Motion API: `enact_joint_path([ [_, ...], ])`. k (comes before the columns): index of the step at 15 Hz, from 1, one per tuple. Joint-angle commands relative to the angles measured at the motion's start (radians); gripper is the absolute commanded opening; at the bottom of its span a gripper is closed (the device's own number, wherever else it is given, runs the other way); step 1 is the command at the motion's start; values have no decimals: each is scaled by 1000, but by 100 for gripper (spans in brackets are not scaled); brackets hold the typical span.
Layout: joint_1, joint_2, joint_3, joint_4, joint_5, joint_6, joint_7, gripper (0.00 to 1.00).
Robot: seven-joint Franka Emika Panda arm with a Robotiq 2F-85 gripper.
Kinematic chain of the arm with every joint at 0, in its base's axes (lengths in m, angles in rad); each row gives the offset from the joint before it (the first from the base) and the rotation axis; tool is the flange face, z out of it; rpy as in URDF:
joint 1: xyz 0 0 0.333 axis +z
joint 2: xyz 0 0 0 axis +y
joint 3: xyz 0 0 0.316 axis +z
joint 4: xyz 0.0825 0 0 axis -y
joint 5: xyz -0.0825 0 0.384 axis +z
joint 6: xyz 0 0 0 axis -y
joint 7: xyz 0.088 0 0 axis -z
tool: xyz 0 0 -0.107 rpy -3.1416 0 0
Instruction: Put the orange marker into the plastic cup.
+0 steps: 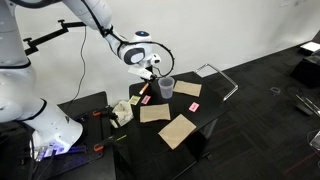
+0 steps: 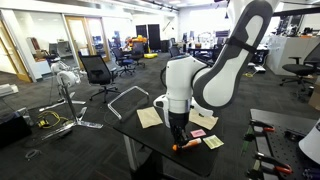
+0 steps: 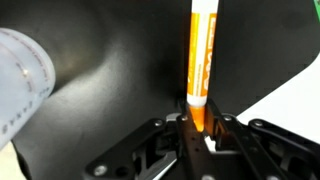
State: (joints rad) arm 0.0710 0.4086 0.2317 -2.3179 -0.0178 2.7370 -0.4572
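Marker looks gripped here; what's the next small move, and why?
Probably lift the orange marker up off the table until it is high enough to clear the plastic cup's rim. In the wrist view the fingers are shut on the marker, and the cup stands off to one side, apart from it.

Wrist view: gripper [image 3: 198, 125] at the bottom edge, jaws closed on the lower end of the orange marker [image 3: 203, 50], which runs to the top edge. Print on the marker is unreadable. Plastic cup [image 3: 22, 85] at left edge, blurred, apart from the marker. Black table [image 3: 110, 60] beneath
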Motion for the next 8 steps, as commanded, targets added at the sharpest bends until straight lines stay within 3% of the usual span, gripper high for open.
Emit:
enact_joint_path([
  [1,-1,-70,15,-6,28,-21,105,5],
  [8,40,-179,-13,-11,14,16,296,5],
])
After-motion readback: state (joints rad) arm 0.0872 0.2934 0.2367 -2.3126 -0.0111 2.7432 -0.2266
